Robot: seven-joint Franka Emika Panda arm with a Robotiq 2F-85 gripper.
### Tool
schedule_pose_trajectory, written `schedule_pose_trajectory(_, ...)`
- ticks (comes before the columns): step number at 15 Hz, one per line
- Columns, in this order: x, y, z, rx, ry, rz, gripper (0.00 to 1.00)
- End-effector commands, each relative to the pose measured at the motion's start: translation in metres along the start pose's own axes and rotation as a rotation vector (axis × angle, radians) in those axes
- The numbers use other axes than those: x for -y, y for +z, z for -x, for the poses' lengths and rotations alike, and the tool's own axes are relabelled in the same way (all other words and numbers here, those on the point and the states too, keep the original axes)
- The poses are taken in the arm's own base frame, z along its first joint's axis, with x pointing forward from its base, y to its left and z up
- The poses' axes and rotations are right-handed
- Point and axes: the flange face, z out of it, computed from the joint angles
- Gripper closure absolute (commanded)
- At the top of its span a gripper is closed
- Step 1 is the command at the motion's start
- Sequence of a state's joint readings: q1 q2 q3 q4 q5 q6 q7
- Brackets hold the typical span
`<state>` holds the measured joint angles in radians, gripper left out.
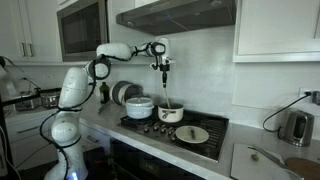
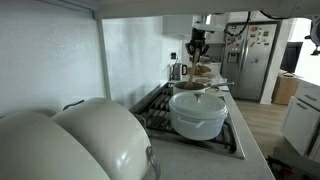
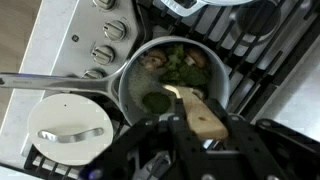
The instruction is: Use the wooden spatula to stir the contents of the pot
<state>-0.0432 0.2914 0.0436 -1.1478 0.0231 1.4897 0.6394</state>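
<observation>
The small white pot (image 1: pixel 171 113) stands on the stove and holds green and brown food. In the wrist view the pot (image 3: pixel 135 90) lies right below me, its long metal handle pointing left. My gripper (image 1: pixel 163 65) hangs above the pot and is shut on the top end of the wooden spatula (image 1: pixel 166 90), which hangs straight down into it. In the wrist view the spatula (image 3: pixel 195 108) runs from between my gripper's (image 3: pixel 203 128) fingers down into the greens. My gripper also shows far back in an exterior view (image 2: pixel 198 42).
The larger white pot (image 1: pixel 139 106) stands beside the small one and shows near the middle of an exterior view (image 2: pixel 198 112). A flat round white lid (image 3: pixel 70 125) lies on the front burner (image 1: pixel 192 134). Stove knobs (image 3: pixel 103 52) line the front. A kettle (image 1: pixel 295 127) stands on the counter.
</observation>
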Motion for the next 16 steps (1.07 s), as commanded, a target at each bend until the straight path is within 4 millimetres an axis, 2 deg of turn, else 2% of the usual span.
schedule_pose_trajectory(1,0.014,0.010,0.009,0.043,-0.064,-0.021,0.93)
schedule_pose_trajectory(6,0.004,0.007,0.013,0.046,-0.080,-0.017,0.93)
schedule_pose_trajectory(16,-0.028,-0.001,-0.005,0.009,-0.009,0.008,0.93)
